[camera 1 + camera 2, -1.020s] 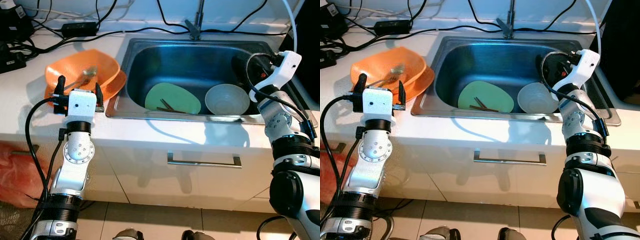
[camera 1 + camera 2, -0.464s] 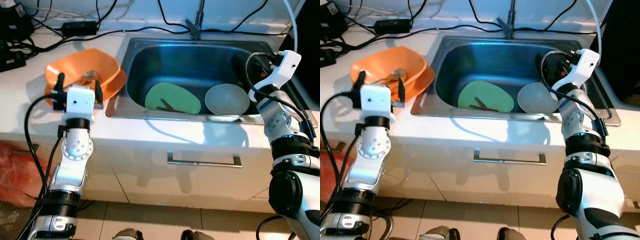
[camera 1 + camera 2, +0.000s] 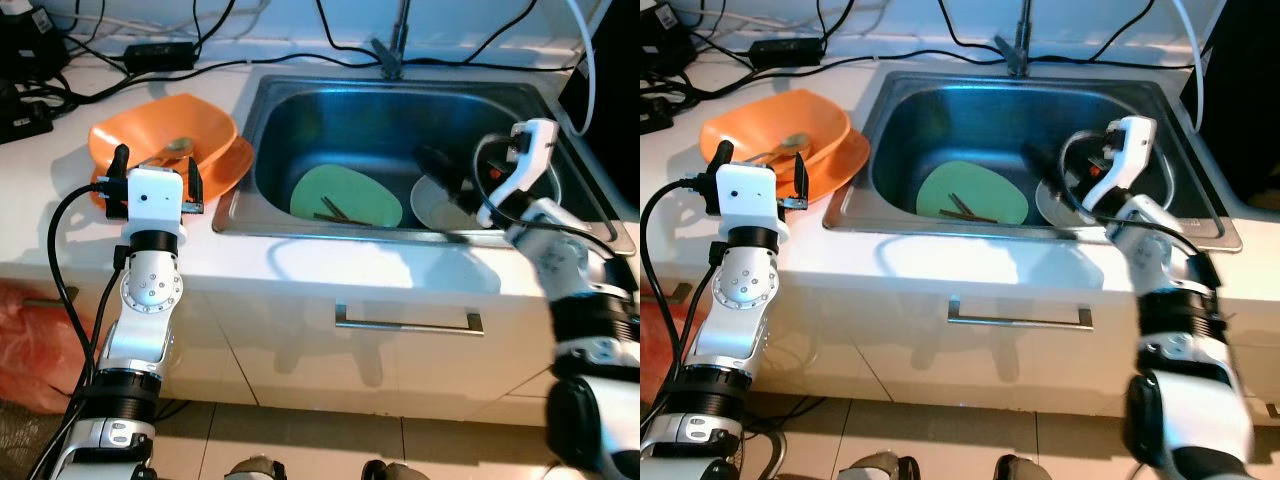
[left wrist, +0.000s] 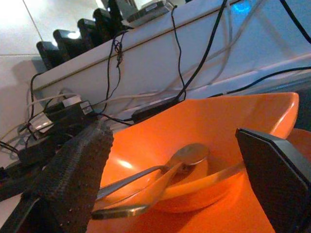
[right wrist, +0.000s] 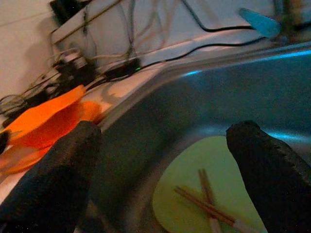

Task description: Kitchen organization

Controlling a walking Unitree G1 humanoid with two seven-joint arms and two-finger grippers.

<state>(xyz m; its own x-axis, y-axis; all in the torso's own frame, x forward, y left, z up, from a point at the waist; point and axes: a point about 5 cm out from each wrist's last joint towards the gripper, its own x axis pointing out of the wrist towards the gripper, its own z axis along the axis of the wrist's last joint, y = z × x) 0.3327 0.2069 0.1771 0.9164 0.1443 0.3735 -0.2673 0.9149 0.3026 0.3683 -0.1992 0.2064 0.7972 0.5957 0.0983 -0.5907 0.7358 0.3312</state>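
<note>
Where the steel sink [image 3: 300,110] is sunk into the white counter [image 3: 60,215], upper centre of the frame, three items are held on its floor: a green plate [image 3: 350,195], a pair of chopsticks [image 3: 335,213] laid across that plate, and a pale bowl [image 3: 440,208] just beside the plate toward the right.

On the counter at upper left, an orange bowl [image 3: 170,135] is seated on an orange plate [image 3: 232,166]; two metal spoons [image 4: 160,170] are rested inside the bowl, handles lying over its near rim.

The left gripper [image 3: 155,180] is held at the near edge of the orange plate, fingers [image 4: 73,170] spread wide with nothing between them, the spoons and bowl being framed between them in the left wrist view.

The right gripper [image 5: 165,174] is moving over the sink, above the pale bowl, directed toward the green plate; its fingers [image 5: 53,179] are spread wide and empty.

A faucet [image 3: 395,45] is mounted behind the sink. Black cables [image 3: 200,65] and a power adapter [image 3: 160,55] are strewn along the back of the counter. A drawer handle [image 3: 408,322] is fitted to the cabinet front below.
</note>
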